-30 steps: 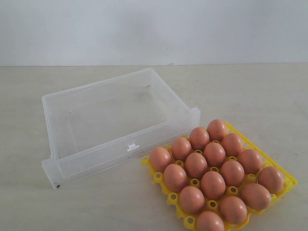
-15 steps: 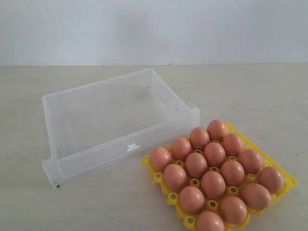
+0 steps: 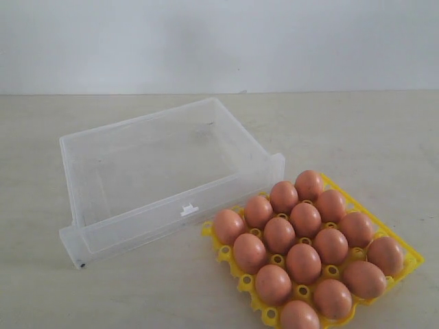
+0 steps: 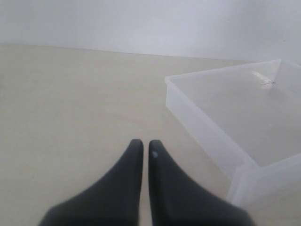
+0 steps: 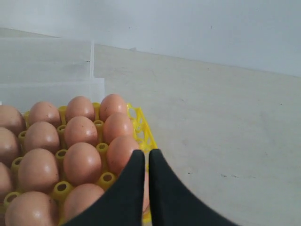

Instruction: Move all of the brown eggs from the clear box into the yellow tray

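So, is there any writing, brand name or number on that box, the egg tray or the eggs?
None: no words, labels, brands or numbers show on the clear box, the yellow tray or the brown eggs in any view.
A small dark fleck on the box's wall is too small to read.
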